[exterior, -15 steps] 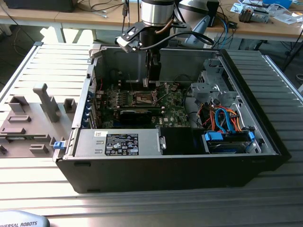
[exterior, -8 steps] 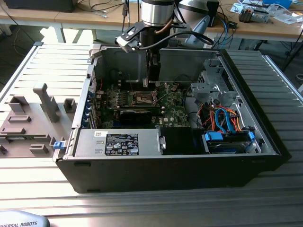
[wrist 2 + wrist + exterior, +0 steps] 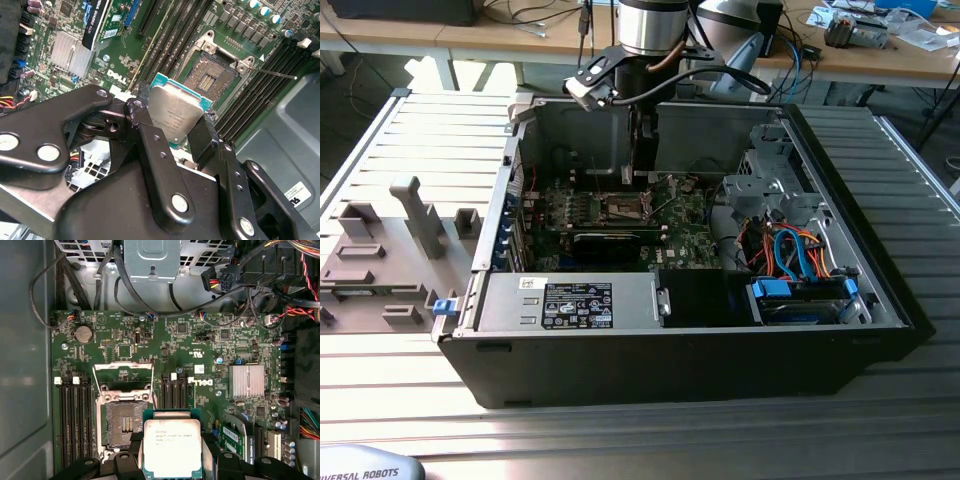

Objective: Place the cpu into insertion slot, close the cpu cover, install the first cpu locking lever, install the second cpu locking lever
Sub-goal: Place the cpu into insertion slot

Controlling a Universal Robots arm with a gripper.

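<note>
My gripper (image 3: 172, 127) is shut on the cpu (image 3: 175, 117), a flat square chip with a dull silver top, its black fingers (image 3: 202, 140) clamping two opposite edges. In the first wrist view the cpu (image 3: 172, 447) hangs above the green board, beside the insertion slot (image 3: 125, 422) and offset from it. The insertion slot (image 3: 212, 75) lies bare with its dark contact field exposed. The cpu cover (image 3: 123, 371), a thin silvery frame, stands swung open at one edge of the slot. In the exterior view the gripper (image 3: 642, 165) reaches down into the open computer case above the insertion slot (image 3: 625, 207).
Long black memory slots (image 3: 172, 390) flank the socket on both sides. A silver heatsink (image 3: 246, 380), a black card (image 3: 610, 240), a drive cage (image 3: 770, 175) with orange and blue cables (image 3: 790, 255), and the case walls (image 3: 570, 120) surround the board. A grey fixture tray (image 3: 390, 250) lies at the exterior view's left.
</note>
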